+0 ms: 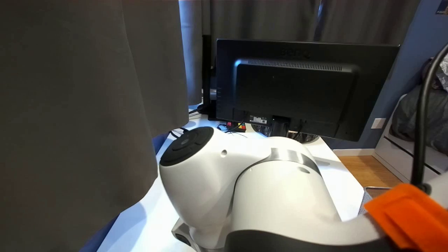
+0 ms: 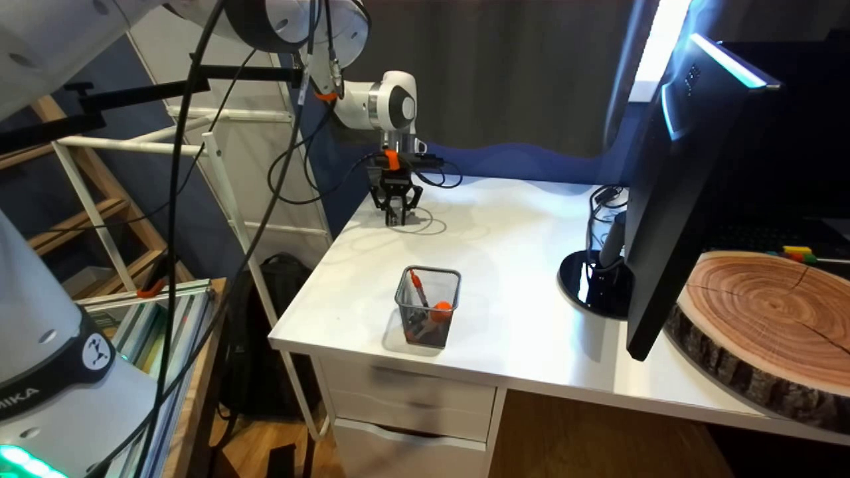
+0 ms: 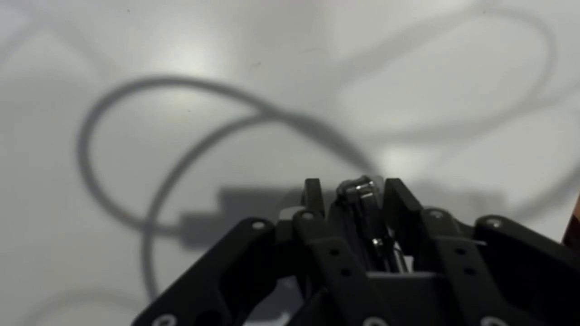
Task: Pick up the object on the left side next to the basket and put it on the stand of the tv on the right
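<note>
In the wrist view the claw (image 3: 355, 194) is narrowed, w/ its fingers (image 3: 313, 197) on either side of the object (image 3: 369, 217), a dark piece w/ a shiny metal end; it isn't held yet, as the fingers are still closing. It's tilted a bit btwn the fingers, metal end at the tips, so it could prob. swivel if jerked; the lift should be made slowly & straight up. Whether it's clear of the desk (image 2: 505, 232) can't be told, so height should be gained before any sideways move. The basket (image 2: 439, 287), seen apart from the claw in an exterior view, should be left well off the path. Farther over, the object hasn't yet been set on the stand (image 2: 597, 295); its disc looks glossy, so sliding is poss. & a level set-down is called for. Cables (image 2: 606, 194) are bunched beyond it & should be avoided, b/c a snag could spoil the release. Part of the disc is hidden by the tv (image 1: 297, 87), so the object is best brought in low from the open side, rested flat, then released gently.
</note>
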{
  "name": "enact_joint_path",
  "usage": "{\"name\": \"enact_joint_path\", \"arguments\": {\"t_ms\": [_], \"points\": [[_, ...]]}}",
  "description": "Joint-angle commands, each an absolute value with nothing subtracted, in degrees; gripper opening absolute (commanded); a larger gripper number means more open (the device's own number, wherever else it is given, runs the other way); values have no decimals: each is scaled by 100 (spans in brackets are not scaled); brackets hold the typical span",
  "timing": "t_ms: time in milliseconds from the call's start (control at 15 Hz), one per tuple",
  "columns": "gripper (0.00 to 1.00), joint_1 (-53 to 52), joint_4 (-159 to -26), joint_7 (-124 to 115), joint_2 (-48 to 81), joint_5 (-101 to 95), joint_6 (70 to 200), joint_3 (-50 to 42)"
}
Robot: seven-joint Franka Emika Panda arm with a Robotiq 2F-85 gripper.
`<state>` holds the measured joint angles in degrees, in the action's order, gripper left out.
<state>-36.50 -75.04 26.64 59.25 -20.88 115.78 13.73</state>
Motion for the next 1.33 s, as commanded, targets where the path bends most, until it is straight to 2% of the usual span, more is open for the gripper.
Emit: {"name": "enact_joint_path", "arguments": {"t_ms": [0, 133, 267, 667, 733, 867, 933, 1267], "points": [[13, -3828, -7197, 2517, 6079, -2338, 11545, 1239], [2, -3859, -7188, 2511, 6070, -2383, 11589, 1215], [5, -3818, -7324, 2398, 5951, -2380, 11696, 1168], [5, -3580, -9237, 626, 4597, -2318, 12768, 621], [21, -3532, -8302, 1171, 5273, -2328, 12355, 801], [21, -3456, -8722, 871, 4967, -2337, 12537, 750], [5, -3495, -8693, 676, 5000, -2372, 12549, 671], [5, -3265, -9177, -630, 4656, -2429, 12975, 76]]}}
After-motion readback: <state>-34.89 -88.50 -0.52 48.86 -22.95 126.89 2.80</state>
